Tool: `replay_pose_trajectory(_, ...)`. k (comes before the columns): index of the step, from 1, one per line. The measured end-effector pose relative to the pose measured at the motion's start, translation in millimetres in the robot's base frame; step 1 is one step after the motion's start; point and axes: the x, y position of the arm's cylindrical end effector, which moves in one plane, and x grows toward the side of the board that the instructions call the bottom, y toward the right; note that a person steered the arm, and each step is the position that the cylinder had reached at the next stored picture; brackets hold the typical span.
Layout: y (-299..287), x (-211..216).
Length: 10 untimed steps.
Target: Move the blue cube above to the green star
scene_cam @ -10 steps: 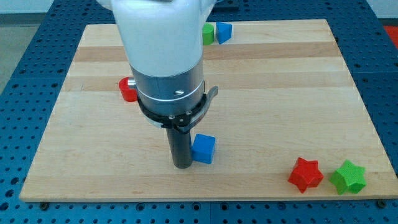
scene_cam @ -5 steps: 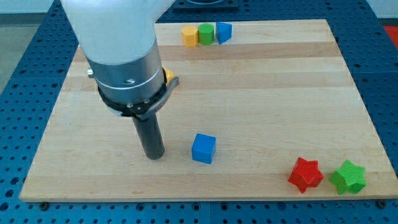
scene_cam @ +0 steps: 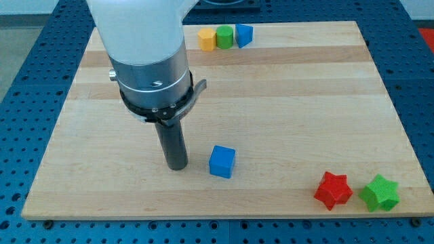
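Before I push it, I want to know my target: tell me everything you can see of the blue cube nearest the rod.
The blue cube is a small solid block, matte like plastic, sitting flat on the wooden board toward the view's bottom centre, turned slightly askew. Nothing touches it: my tip stands just to its left with a narrow gap. The red star and green star lie well to its right.

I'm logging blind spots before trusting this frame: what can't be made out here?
- Board behind the arm, camera view: the arm's body hides it, so any block there can't be seen.
- Arm above the wrist: cut off by the view's top edge.
- Yellow block, green block, far blue block: too small to tell shapes.
- My tip shows, left of the blue cube, apart.
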Motion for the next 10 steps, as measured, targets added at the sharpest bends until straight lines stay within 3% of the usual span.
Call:
replay_pose_trajectory(1, 1.0, 0.0)
replay_pose_trajectory(5, 104.8, 0.0)
replay_pose_trajectory(7, 82.0, 9.8)
replay_pose_trajectory(10, 174.3, 10.4)
